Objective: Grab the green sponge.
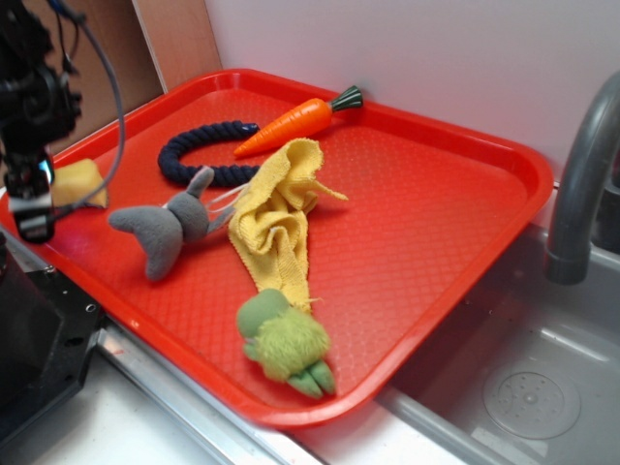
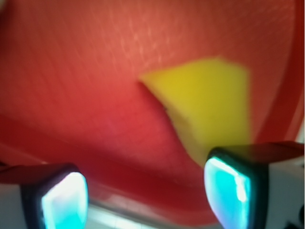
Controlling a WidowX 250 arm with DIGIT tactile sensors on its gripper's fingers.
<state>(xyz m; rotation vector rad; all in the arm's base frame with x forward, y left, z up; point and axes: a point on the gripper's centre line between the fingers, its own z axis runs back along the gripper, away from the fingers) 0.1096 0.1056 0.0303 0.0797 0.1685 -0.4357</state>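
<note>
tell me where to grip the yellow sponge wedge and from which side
Probably grip the sponge across its wide end, coming straight down from above. It lies flat on the tray near the left rim, tapering to a thin point that offers little hold. The tool is open, one finger already over it.

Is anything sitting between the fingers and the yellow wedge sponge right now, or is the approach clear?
Nothing visible blocks it. In the wrist view only bare red plastic tray lies between the open gripper and the yellow wedge-shaped foam sponge. The grey plush toy lies off to the side on the tray, apart from the sponge.
</note>
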